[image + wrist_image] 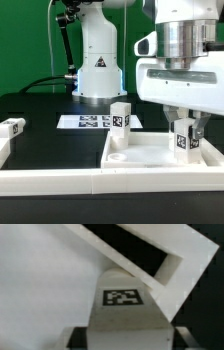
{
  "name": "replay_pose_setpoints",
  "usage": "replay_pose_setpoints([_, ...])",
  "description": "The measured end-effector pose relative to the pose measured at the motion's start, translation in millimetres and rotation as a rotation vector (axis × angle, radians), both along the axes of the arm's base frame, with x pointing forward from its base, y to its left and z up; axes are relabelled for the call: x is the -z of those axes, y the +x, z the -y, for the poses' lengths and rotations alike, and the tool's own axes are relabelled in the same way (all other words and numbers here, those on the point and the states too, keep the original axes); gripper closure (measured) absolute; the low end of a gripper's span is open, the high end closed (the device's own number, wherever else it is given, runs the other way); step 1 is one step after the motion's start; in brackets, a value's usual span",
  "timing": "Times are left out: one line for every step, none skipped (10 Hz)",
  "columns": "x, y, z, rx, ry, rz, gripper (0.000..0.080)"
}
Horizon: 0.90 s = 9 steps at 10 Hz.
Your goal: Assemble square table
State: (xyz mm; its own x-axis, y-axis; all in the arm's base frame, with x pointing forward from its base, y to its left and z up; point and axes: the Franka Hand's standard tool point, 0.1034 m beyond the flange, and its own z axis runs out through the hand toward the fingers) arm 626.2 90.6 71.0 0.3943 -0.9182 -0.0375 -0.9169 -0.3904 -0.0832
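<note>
up close, the gripper was clamped on a white tagged leg, its fingers pressing both sides of the block, which stood upright directly beneath the hand on the square tabletop near the exterior view's right corner. a second leg stood upright on the slab's far edge. farther back the marker board lay flat before the arm's base.

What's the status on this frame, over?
Gripper shut on leg, held upright over square slab. Second leg stands on slab's far edge. Third leg apart, exterior view's left. Nothing blocking.
</note>
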Motion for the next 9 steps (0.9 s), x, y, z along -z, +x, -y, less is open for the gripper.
replay_pose_setpoints([0.2, -0.5, 1.7, 0.091, 0.012, -0.01, 0.0509])
replay_pose_setpoints([0.4, -0.9, 1.7, 0.17, 0.024, -0.018, 0.0509])
replay_pose_setpoints([0.3, -1.0, 1.8, 0.203, 0.027, -0.022, 0.0509])
replay_pose_setpoints([0.4, -1.2, 2.1, 0.277, 0.04, -0.031, 0.0509])
replay_pose_setpoints([0.5, -1.3, 1.2, 0.334, 0.045, -0.035, 0.0509])
replay_pose_setpoints([0.4, -1.3, -0.5, 0.387, 0.048, -0.038, 0.0509])
replay_pose_setpoints([0.6, -1.4, -0.8, 0.441, 0.051, -0.043, 0.0435])
replay_pose_setpoints([0.6, -1.4, -0.6, 0.433, 0.05, -0.042, 0.0435])
replay_pose_setpoints([0.3, -1.5, -1.0, 0.381, 0.046, -0.038, 0.0249])
